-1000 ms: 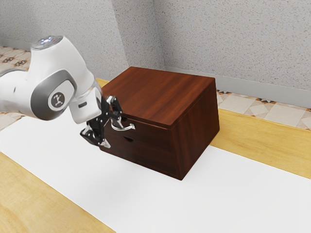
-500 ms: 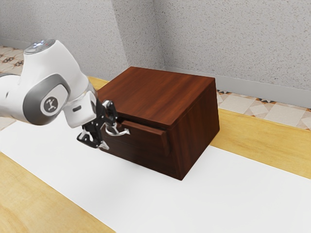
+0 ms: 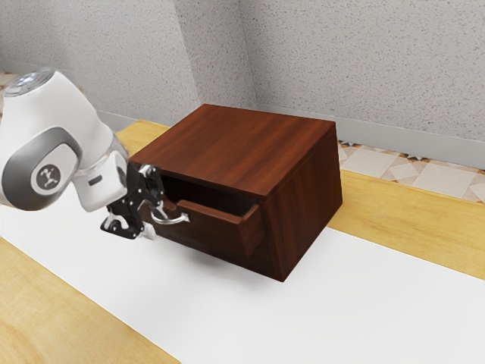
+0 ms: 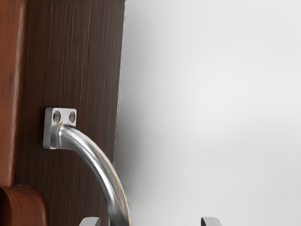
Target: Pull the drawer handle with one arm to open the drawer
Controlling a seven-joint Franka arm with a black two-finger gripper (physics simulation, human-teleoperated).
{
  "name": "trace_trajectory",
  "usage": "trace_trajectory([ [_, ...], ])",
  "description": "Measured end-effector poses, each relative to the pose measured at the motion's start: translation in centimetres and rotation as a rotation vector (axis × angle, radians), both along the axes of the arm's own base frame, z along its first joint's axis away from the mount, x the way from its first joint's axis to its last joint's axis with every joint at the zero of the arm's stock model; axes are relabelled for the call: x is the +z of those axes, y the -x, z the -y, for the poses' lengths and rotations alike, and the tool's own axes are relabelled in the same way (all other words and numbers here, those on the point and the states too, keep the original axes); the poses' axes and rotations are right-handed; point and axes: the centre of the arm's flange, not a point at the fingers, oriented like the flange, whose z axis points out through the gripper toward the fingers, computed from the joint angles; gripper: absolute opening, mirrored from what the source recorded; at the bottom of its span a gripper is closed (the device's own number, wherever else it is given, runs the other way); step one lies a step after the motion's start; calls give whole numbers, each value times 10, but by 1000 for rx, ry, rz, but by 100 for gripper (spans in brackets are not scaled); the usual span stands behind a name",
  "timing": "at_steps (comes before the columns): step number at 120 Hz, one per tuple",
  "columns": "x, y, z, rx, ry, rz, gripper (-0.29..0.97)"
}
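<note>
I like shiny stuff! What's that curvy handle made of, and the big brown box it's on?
The handle looks like polished metal: it is silvery, with bright highlights and a screwed mounting plate. The cabinet looks like dark reddish wood, smooth and slightly glossy; streaky grain lines show on the drawer front. It's a simulator's render, so that's only the look.

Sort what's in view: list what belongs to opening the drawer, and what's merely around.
Job in hand:
- black two-finger claw
- curved silver metal handle, between the claw's fingers
- dark wooden top drawer, partly open
- reddish-brown wooden cabinet

Merely around:
- white sheet over the tabletop
- light wooden table
- grey speckled wall
- patterned tile floor
</note>
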Motion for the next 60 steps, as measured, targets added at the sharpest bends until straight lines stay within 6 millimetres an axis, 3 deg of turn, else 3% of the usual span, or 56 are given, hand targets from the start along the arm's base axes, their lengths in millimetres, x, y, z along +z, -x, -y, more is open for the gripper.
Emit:
trace_trajectory([
  [60,2,41,5,7,27,28,20],
])
